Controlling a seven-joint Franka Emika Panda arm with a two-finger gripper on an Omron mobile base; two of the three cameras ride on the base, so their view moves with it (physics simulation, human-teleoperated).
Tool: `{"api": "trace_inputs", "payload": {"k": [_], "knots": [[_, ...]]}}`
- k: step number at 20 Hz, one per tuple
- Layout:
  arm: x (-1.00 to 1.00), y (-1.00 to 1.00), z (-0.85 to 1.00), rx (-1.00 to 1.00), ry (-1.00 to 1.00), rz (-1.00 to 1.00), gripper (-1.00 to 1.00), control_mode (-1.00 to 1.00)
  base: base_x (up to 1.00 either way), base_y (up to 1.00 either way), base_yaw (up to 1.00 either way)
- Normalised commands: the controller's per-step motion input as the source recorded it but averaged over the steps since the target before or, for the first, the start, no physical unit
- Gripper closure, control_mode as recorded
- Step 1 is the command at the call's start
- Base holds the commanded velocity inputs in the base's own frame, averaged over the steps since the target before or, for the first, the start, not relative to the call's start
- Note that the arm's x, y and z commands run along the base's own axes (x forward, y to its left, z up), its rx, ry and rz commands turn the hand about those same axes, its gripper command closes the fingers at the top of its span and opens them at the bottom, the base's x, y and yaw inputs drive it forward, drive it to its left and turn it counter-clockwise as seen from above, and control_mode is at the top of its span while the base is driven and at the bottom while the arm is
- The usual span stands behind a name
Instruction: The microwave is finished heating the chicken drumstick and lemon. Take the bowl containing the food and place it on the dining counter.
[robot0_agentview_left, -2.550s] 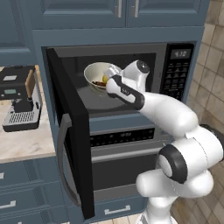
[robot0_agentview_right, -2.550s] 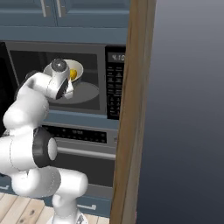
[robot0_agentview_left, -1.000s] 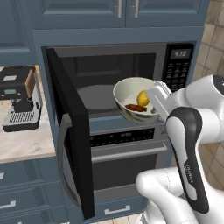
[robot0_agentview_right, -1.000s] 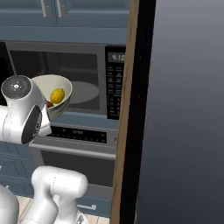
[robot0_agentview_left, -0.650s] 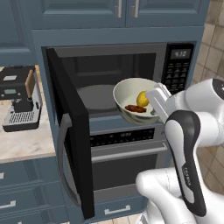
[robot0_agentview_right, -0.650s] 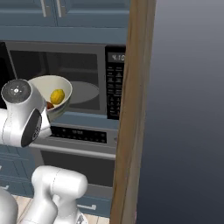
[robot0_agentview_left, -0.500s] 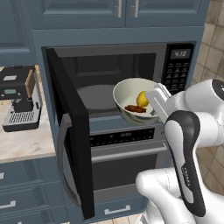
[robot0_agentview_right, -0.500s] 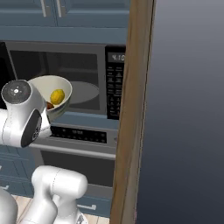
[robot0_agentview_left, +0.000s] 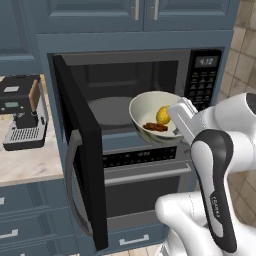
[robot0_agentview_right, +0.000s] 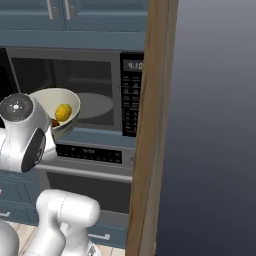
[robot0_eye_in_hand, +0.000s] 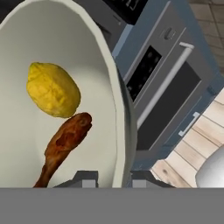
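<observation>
- Left of the microwave (robot0_agentview_left: 150, 95), on the pale desk (robot0_agentview_left: 25, 165): a coffee machine (robot0_agentview_left: 20, 117), untouched and of no part in the job.
- At the microwave's left edge: door (robot0_agentview_left: 82, 150) swung wide open, cavity dark, turntable bare.
- Just in front of the microwave's opening, a little right of centre and above the oven (robot0_agentview_left: 145, 175): bowl (robot0_agentview_left: 150, 112), lifted clear and hanging in the air, rim tilted slightly toward the base.
- Inside the bowl: lemon (robot0_eye_in_hand: 52, 89) beside chicken drumstick (robot0_eye_in_hand: 65, 142), the two touching or nearly so; both settled, neither near the rim.
- On the bowl's right rim, toward the microwave's keypad: gripper (robot0_eye_in_hand: 113, 178), jaws clamped over the wall, one finger inside and one outside.
- Against 2.5 s ago: bowl drawn out of the cavity, rightward and lower; over the last second almost no further shift.
- Judged from that: extraction done, carry not yet begun; dining counter nowhere near the microwave here, so a turn or drive of the base likely needed next.
- Risk, as a guess: a one-sided rim grip, so tipping of the bowl during a swing.
</observation>
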Motion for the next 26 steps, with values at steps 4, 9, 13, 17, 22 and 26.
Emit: {"api": "trace_inputs", "payload": {"k": [4, 9, 13, 17, 22, 26], "knots": [[-0.17, 0.00, 0.00, 0.00, 0.00, 0.02, 1.00, -1.00, 0.00, 0.00, 0.00], [-0.05, 0.00, 0.00, 0.00, 0.00, 0.01, 1.00, 1.00, -0.22, 0.01, 0.06], [0.00, 0.00, 0.00, 0.00, 0.00, 0.00, 1.00, 1.00, -0.54, 0.01, 0.14], [0.00, 0.00, 0.00, 0.00, 0.00, 0.00, 1.00, 1.00, -0.76, 0.00, 0.14], [0.00, 0.00, 0.00, 0.00, 0.00, 0.00, 1.00, 1.00, -0.77, 0.00, 0.22], [0.00, 0.00, 0.00, 0.00, 0.00, 0.00, 1.00, 1.00, -0.88, 0.00, 0.27]]}}
